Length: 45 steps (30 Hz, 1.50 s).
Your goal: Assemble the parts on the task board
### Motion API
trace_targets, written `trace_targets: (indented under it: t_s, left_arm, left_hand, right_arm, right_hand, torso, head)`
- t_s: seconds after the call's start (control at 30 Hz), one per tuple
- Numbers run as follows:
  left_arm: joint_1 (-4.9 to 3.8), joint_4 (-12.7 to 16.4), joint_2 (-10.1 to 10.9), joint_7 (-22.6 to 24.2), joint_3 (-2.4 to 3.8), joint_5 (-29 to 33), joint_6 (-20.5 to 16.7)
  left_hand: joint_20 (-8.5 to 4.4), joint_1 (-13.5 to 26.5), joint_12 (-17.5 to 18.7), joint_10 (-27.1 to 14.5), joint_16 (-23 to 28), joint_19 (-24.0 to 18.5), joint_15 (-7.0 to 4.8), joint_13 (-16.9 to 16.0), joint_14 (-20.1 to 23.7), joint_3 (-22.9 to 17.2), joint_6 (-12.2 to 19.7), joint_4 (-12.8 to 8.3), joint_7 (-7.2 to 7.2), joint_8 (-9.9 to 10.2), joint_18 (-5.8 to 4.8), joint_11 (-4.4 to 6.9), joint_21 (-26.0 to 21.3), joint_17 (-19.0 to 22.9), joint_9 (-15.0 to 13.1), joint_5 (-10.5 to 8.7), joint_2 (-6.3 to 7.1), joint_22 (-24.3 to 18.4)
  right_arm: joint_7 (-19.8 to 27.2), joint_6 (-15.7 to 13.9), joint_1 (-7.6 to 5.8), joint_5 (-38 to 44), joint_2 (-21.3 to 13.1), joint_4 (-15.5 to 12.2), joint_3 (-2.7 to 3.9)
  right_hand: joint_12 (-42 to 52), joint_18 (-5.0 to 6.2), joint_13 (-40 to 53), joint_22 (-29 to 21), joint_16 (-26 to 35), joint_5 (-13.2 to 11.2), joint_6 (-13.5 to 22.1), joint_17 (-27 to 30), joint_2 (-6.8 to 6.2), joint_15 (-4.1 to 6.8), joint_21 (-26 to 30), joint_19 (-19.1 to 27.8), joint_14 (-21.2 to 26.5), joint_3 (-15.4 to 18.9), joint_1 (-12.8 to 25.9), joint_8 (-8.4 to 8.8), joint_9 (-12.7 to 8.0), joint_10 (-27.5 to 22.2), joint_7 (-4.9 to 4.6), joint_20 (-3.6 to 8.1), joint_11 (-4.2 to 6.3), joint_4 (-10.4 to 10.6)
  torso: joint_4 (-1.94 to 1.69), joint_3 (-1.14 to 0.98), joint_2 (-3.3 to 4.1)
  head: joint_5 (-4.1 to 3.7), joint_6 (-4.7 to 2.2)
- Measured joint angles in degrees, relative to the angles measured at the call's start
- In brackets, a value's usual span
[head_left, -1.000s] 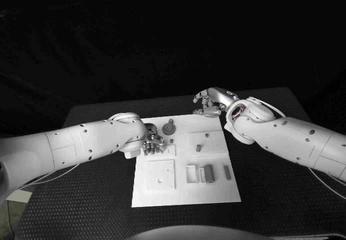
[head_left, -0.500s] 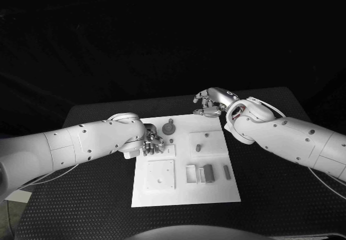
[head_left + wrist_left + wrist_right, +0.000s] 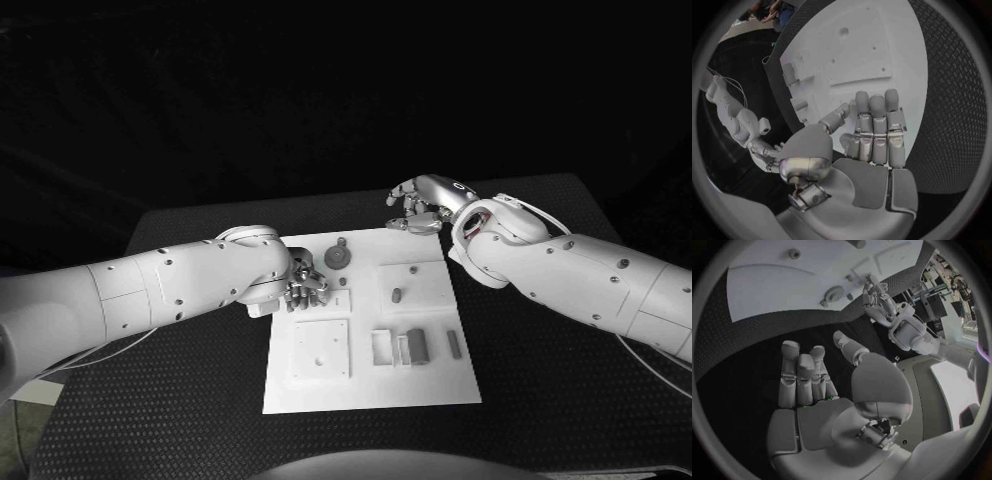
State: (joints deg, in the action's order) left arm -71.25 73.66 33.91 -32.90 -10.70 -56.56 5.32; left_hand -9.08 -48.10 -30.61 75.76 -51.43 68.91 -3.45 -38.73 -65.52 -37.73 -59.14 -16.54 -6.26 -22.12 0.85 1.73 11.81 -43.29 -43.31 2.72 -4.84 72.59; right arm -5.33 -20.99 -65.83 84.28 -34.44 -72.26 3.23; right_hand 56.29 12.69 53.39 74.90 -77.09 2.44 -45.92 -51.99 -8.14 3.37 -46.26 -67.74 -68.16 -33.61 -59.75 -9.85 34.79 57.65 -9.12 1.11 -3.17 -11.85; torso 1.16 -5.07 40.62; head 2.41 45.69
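Task board [image 3: 433, 385] lies flat mid-tabletop [image 3: 548, 420], long side running away from the robot. Grey parts on it: a round disc with a small stud [image 3: 338, 256] at the far left end, a short peg [image 3: 395, 295] standing on a raised square block right of centre, and a rectangular block [image 3: 417, 346] with a slim bar [image 3: 454, 344] beside it toward the near right. A square plate with a small hole [image 3: 323, 349] sits near left. Left hand [image 3: 302, 285] hovers over the board's left edge, just near of the disc; in the left wrist view its fingers [image 3: 877, 131] lie bent and close together, palm facing the board, nothing held, thumb apart to the side. Whether the fingertips touch the board cannot be told. Right hand [image 3: 424, 205] sits off the board's far right corner, over bare tabletop; in the right wrist view its fingers [image 3: 801, 375] are partly curled inward, holding nothing. The disc [image 3: 835, 293] lies well beyond those fingertips, with black tabletop between. Peg and block lie apart from both hands.
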Motion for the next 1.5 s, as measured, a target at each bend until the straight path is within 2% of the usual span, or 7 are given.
trace_targets:
  t_s: [1.0,1.5]
  left_arm:
    - [0.05,-0.13,-0.05,0.17,-0.01,0.13,0.85]
    - [-0.07,-1.06,-0.98,-0.25,-0.08,0.01,1.81]
  left_hand:
    - [-0.12,-0.08,0.0,0.0,-0.22,0.12,0.0,0.05,0.0,-0.04,0.0,-0.02,0.0,-0.01,0.0,0.0,-0.22,0.16,-0.06,-0.13,-0.07,0.15]
    - [-0.11,-0.07,-0.22,-0.21,-0.22,0.11,-0.02,0.1,0.43,-0.06,0.0,0.12,0.0,0.0,0.0,-0.21,-0.22,0.36,-0.23,0.0,-0.07,0.21]
  right_arm:
    - [0.01,0.04,0.04,0.0,0.09,0.1,0.0]
    - [0.01,0.08,0.04,0.0,0.07,0.09,0.0]
  right_hand:
    - [0.24,-0.01,-0.1,0.0,0.0,0.0,0.02,0.01,0.0,0.0,0.0,0.08,0.0,0.0,0.0,0.0,0.01,0.0,-0.08,-0.11,0.0,0.0]
    - [0.23,0.0,-0.1,0.0,0.0,0.0,-0.01,0.01,0.0,-0.2,0.0,0.08,-0.2,0.0,0.0,0.0,-0.04,0.0,-0.05,-0.12,0.0,0.0]
  torso:
    - [0.01,-0.03,-0.01]
    - [0.02,-0.07,-0.03]
  head:
    - [0.07,0.06]
    - [0.14,0.24]
